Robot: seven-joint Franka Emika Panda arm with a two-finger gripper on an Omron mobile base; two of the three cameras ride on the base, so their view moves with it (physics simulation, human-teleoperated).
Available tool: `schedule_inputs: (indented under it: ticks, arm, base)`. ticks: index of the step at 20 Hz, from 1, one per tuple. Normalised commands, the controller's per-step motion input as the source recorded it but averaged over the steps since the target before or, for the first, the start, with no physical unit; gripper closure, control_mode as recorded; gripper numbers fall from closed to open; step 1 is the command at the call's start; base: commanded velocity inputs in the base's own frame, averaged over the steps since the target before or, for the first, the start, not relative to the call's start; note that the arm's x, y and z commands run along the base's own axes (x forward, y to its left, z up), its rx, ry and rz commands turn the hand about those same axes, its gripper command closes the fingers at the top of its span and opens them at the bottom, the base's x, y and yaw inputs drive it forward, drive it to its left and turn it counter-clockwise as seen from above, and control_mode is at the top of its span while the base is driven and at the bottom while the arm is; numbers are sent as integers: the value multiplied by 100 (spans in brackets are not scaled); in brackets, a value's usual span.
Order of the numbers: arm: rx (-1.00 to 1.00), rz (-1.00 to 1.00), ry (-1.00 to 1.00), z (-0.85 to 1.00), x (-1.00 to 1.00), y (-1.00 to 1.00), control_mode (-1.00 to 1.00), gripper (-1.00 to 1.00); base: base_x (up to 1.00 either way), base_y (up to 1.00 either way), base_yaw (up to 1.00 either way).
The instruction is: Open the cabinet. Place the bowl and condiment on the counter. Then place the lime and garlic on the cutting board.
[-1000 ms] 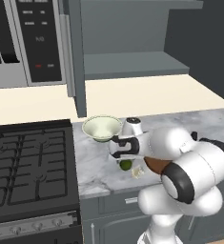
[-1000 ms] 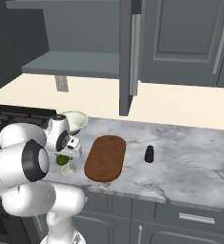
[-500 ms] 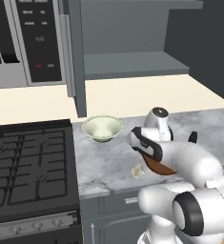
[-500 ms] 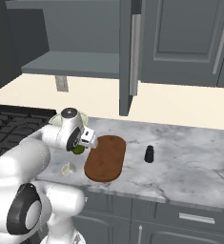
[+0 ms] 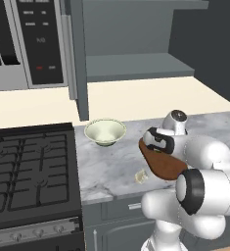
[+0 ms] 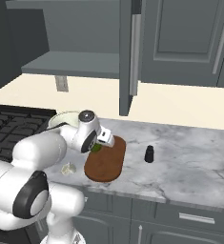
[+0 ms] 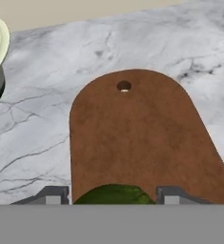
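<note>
Carrying the small glossy green lime (image 7: 114, 194), the gripper (image 6: 100, 142) now hangs over the near end of the flat oval reddish-brown wooden cutting board (image 7: 142, 138); a second ago it was low over the white-grey marbled stone surface (image 6: 189, 162) between the board and the bowl, where the lime lay. Jaws stand partly closed, the lime held between the two tips. Half a second ago the arm had already swung toward the board; it has since settled further over it.

Wide pale cream-green bowl (image 5: 105, 132) stands on the surface near the stove, and the small dark cylindrical condiment shaker (image 6: 149, 153) stands on the surface beyond the board. Dark grey wall cabinet (image 6: 127, 57) is open, shelf bare. Lumpy off-white garlic bulb (image 5: 142, 177) lies on the surface just beside the board, not on it.

Judgement: the lime transfer is nearly done; lowering and release remain, then the garlic.
</note>
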Motion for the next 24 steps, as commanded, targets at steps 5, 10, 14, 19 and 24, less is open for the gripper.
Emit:
schedule_inputs:
  ticks: [5, 10, 14, 19, 24]
  arm:
    - [-2, -1, 0, -4, 3, -8, -100, -100]
    - [-2, 0, 0, 1, -9, 0, -100, -100]
    - [0, 0, -6, 42, -46, 0, -100, -100]
    - [-3, 1, -3, 60, -100, 69, -100, -100]
    - [-11, 0, 9, -3, -90, 98, -100, -100]
  base:
    - [0, 0, 0]
    - [0, 0, 0]
    - [0, 0, 0]
    - [0, 0, 0]
    - [0, 0, 0]
